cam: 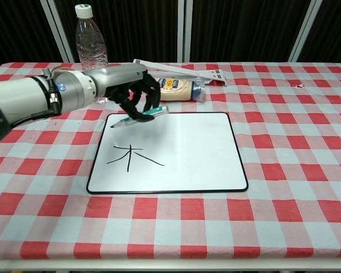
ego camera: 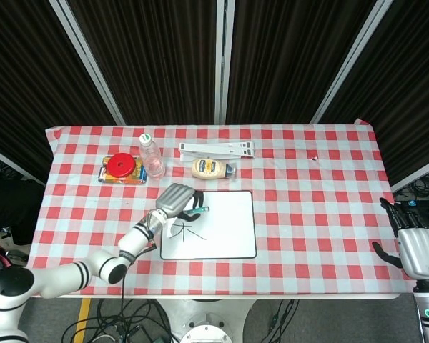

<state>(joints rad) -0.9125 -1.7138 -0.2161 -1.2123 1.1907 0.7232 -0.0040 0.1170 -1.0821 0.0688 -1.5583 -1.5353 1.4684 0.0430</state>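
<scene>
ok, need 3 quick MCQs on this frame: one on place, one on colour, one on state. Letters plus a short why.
1. Where is the marker tip?
A. over the whiteboard's far left corner
B. on the bottle
C. off the table

2. What colour is the round lid beside the water bottle?
A. blue
B. red
C. green

3. What is the left hand doing?
A. resting open
B. holding the marker
C. pressing the mayonnaise bottle

Answers:
1 A: the marker points at the whiteboard corner.
2 B: the round lid by the water bottle is red.
3 B: the left hand fingers curl round the marker.
</scene>
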